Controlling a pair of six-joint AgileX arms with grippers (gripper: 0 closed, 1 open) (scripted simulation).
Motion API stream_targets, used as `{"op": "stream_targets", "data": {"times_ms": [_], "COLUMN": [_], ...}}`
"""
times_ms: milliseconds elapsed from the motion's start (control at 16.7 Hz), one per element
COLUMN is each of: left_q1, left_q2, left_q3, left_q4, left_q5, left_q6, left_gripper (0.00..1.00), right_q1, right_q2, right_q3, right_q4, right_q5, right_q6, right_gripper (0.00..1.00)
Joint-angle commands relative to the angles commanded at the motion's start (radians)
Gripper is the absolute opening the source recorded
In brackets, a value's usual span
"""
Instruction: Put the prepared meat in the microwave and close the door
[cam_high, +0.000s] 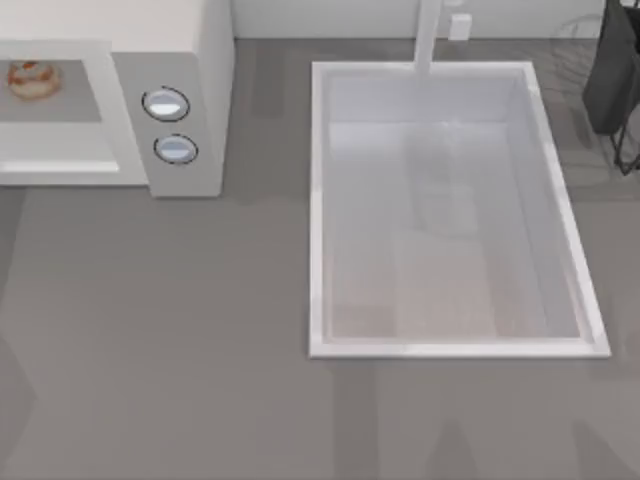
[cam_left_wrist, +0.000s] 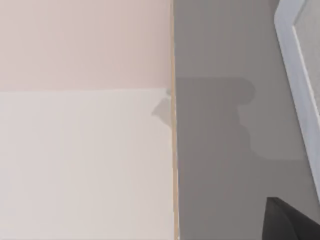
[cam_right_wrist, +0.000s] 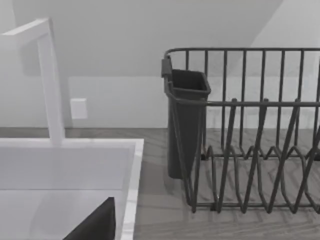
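1. At the far left of the top view, the meat (cam_high: 33, 79) lies inside the microwave (cam_high: 205, 90), on the cavity floor, well back from the front opening. It sits apart from the cavity walls as far as can be seen.
2. Judged by its look, the meat is a small, light, soft lump, likely a little slippery; it would want a gentle pinch across its middle, but it seems already placed, so no grasp looks needed.
3. Just right of the cavity, the two knobs (cam_high: 167, 104) sit one behind the other on the grey panel. The door itself cannot be made out in the top view; the pale flat panel (cam_left_wrist: 85, 160) in the left wrist view may be the door or the microwave body, and I cannot tell which.
4. Closing remains, by my judgement. A door panel is stiff and swings on a hinge, so a push on its outer face or handle should do, with no tight grip.
5. Near the grey surface (cam_left_wrist: 215, 150) in the left wrist view, a dark corner of the left hand (cam_left_wrist: 287, 222) shows; whether it is open or holding anything, I cannot tell.
6. Right of the microwave lies the sink (cam_high: 320, 210).
7. Far right, the right hand (cam_right_wrist: 97, 225) shows as a dark edge over the sink rim near the rack (cam_right_wrist: 250, 130), well apart from the meat; its state I cannot tell.
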Motion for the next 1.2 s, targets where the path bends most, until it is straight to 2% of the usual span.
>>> {"op": "stream_targets", "data": {"times_ms": [180, 600, 1020, 1200], "left_q1": [0.048, 0.047, 0.051, 0.054], "left_q2": [0.076, 0.084, 0.176, 0.204], "left_q3": [0.059, 0.046, -0.145, -0.201], "left_q4": [-0.034, -0.018, 0.275, 0.349], "left_q5": [0.030, 0.028, 0.031, 0.034], "left_q6": [0.041, 0.043, 0.047, 0.049], "left_gripper": [0.00, 0.00, 0.00, 0.00], "right_q1": [0.000, 0.000, 0.000, 0.000], "right_q2": [0.000, 0.000, 0.000, 0.000], "right_q3": [0.000, 0.000, 0.000, 0.000], "right_q4": [0.000, 0.000, 0.000, 0.000], "right_q5": [0.000, 0.000, 0.000, 0.000], "right_q6": [0.000, 0.000, 0.000, 0.000], "right_gripper": [1.00, 1.00, 1.00, 1.00]}}
